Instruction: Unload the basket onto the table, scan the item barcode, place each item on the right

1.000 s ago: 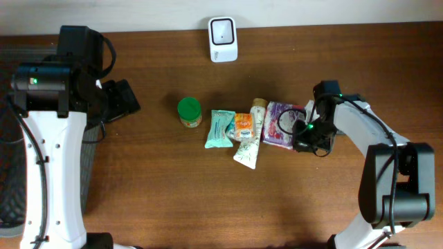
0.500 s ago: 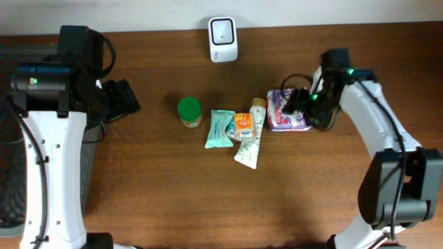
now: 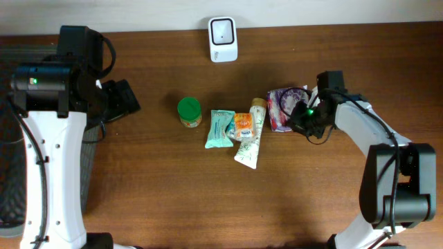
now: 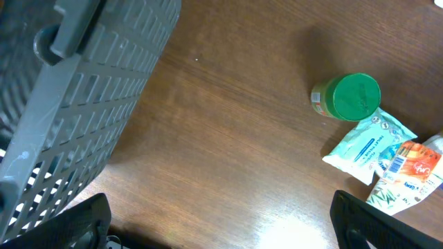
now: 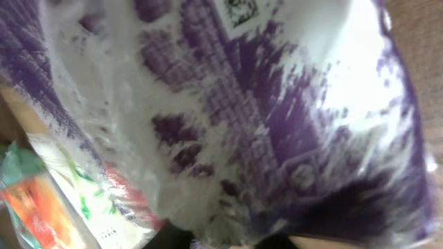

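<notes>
Your right gripper (image 3: pixel 304 119) sat at the purple packet's (image 3: pixel 282 107) 3 o'clock edge; it was closing on the packet. The packet lay on the bench (image 3: pixel 173 180), at 4 o'clock from the scanner (image 3: pixel 223 30). Your left gripper (image 4: pixel 223 223) stood wide, empty.

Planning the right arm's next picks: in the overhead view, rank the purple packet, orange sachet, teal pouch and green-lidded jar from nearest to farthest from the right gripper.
1. Purple packet, at the right gripper.
2. Orange sachet, mid-cluster.
3. Teal pouch, further left.
4. Green-lidded jar, leftmost.
</notes>
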Action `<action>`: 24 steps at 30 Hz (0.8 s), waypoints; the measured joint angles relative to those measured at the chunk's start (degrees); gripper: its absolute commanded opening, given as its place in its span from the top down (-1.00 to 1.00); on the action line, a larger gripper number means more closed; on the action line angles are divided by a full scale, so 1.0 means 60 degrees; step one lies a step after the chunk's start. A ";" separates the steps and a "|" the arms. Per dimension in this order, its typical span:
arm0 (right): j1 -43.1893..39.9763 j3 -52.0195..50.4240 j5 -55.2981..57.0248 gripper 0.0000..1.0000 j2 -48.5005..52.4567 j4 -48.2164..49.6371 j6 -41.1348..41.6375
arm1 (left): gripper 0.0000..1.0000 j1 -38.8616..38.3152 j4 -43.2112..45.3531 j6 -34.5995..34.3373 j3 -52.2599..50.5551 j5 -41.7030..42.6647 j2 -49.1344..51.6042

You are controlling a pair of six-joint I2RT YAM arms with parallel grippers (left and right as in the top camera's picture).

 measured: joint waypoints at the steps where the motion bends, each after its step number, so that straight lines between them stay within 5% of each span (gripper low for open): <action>1: -0.0062 0.0018 -0.0036 0.92 0.0000 -0.0138 -0.0270 | -0.98 0.0000 0.0004 0.0000 0.0000 0.0000 0.0000; 10: -0.1027 0.2521 -0.0594 0.82 -0.0004 -0.4605 -0.6135 | -0.98 0.0000 0.0000 0.0000 -0.0004 -0.0004 0.0000; 12: -0.0962 0.2524 -0.0466 -0.66 -0.0004 -0.4666 -0.6787 | -0.98 0.0000 0.0000 0.0000 -0.0004 0.0000 0.0000; 13: -0.0962 0.2524 -0.0382 -0.98 -0.0004 -0.4626 -0.6874 | -0.98 0.0000 0.0000 0.0000 0.0000 0.0000 0.0000; 20: -0.1290 0.2524 0.1344 -0.97 -0.0004 -0.4685 -0.3486 | -0.98 0.0000 0.0000 0.0000 -0.0004 0.0000 0.0000; 24: -0.1741 0.2361 0.1188 -0.97 -0.0004 -0.5089 -0.2754 | -0.98 0.0000 0.0000 0.0000 0.0000 0.0000 0.0000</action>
